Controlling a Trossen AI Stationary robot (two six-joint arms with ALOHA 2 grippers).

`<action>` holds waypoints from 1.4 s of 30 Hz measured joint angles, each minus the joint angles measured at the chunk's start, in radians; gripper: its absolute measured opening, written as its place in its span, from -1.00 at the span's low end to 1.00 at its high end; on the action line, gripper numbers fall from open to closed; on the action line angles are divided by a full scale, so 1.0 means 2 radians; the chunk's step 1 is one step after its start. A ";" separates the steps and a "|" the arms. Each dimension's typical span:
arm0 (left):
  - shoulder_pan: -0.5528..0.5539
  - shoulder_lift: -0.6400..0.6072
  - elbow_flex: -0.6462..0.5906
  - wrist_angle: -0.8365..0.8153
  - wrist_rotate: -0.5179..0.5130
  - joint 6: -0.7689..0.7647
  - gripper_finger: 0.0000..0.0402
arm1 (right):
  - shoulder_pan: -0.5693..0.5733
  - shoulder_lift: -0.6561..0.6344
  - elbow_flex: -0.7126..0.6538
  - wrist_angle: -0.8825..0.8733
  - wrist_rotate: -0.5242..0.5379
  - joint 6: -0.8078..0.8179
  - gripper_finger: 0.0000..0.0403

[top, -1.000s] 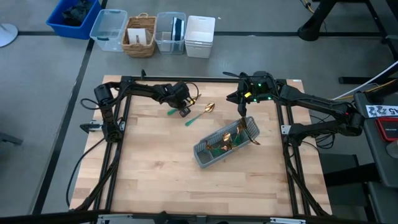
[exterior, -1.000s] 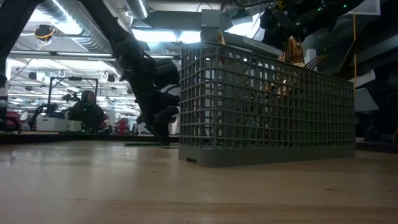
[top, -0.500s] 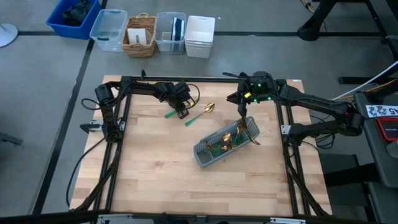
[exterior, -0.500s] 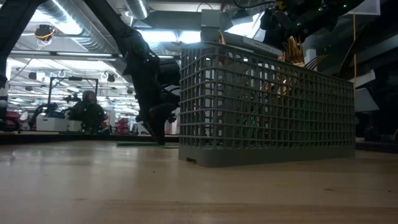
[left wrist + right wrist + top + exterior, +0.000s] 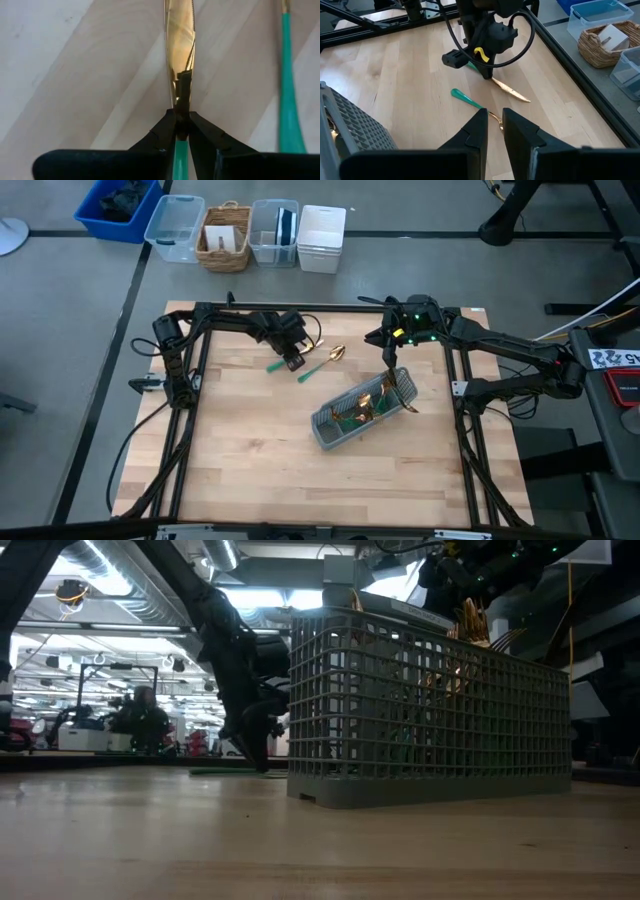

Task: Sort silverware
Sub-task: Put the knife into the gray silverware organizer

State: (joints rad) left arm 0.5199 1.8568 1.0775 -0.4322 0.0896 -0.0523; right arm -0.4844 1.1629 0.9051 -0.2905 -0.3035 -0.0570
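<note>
I have the left hand [image 5: 181, 131] clamped on a knife [image 5: 180, 45] at the surface's [image 5: 250, 460] eleven o'clock; a spoon [image 5: 322, 363] lies beside. Most silverware [image 5: 365, 402] stands in the caddy [image 5: 335, 430]. Right hand [image 5: 388, 366], nearly closed and empty, hovers over it.

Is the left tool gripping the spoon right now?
No, the left tool is shut on a knife, while the spoon lies loose on the table beside it.
</note>
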 joint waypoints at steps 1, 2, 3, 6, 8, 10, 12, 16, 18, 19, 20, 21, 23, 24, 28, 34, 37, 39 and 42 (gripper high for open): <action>0.001 0.000 0.000 0.000 0.006 0.000 -0.81 | 0.000 0.000 0.000 0.000 0.000 0.000 -0.69; 0.003 0.000 0.000 0.001 0.014 -0.001 -0.81 | 0.000 0.000 0.000 0.000 0.000 0.000 -0.69; 0.004 0.000 0.000 0.002 0.021 -0.001 -0.81 | 0.000 0.000 0.000 0.000 0.000 0.000 -0.69; 0.008 0.000 0.000 0.006 0.038 -0.002 -0.82 | 0.000 0.000 0.000 0.000 0.000 0.000 -0.69; 0.009 0.000 0.000 0.011 0.050 -0.002 -0.82 | 0.000 0.000 0.000 0.000 0.000 0.000 -0.69; 0.011 0.000 0.000 0.017 0.062 -0.002 -0.82 | 0.000 0.000 0.000 0.000 0.000 0.000 -0.69; 0.012 -0.001 0.000 0.022 0.075 -0.003 -0.82 | 0.000 0.000 0.000 0.000 0.000 0.000 -0.69; 0.018 -0.001 0.001 0.039 0.101 -0.014 -0.82 | 0.000 0.000 0.000 0.000 0.000 0.000 -0.69; 0.022 -0.001 0.001 0.049 0.115 -0.015 -0.82 | 0.000 0.000 0.000 0.000 0.000 0.000 -0.69; 0.024 -0.001 0.001 0.054 0.123 -0.017 -0.82 | 0.000 0.000 0.000 0.000 0.000 0.000 -0.69; 0.026 -0.001 0.001 0.059 0.130 -0.021 -0.82 | 0.000 0.000 0.000 0.000 0.000 0.000 -0.69; 0.029 -0.001 0.001 0.066 0.138 -0.027 -0.82 | 0.000 0.000 0.000 0.000 0.000 0.000 -0.69; 0.033 -0.001 0.001 0.078 0.153 -0.035 -0.82 | 0.000 0.000 0.000 0.000 0.000 0.000 -0.69; 0.035 -0.001 0.001 0.083 0.159 -0.038 -0.83 | 0.000 0.000 0.000 0.000 0.000 0.000 -0.69; 0.040 -0.001 0.001 0.081 0.165 -0.039 -0.88 | 0.000 0.000 0.000 0.000 0.000 0.000 -0.69; 0.025 -0.001 0.000 0.074 0.165 0.021 -0.88 | 0.000 0.000 0.000 0.000 0.000 0.000 -0.69; 0.007 -0.001 0.000 0.073 0.163 0.086 -0.79 | 0.000 0.000 0.000 0.000 0.000 0.000 -0.69; -0.009 -0.001 0.000 0.074 0.145 0.128 -0.70 | 0.000 0.000 0.000 0.000 0.000 0.000 -0.69; -0.034 -0.001 0.000 0.073 0.064 0.173 -0.55 | 0.000 0.000 0.000 0.000 0.000 0.000 -0.69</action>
State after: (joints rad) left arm 0.4525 1.8542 1.0771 -0.2853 0.2175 0.2936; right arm -0.4843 1.1629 0.9051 -0.2909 -0.3038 -0.0570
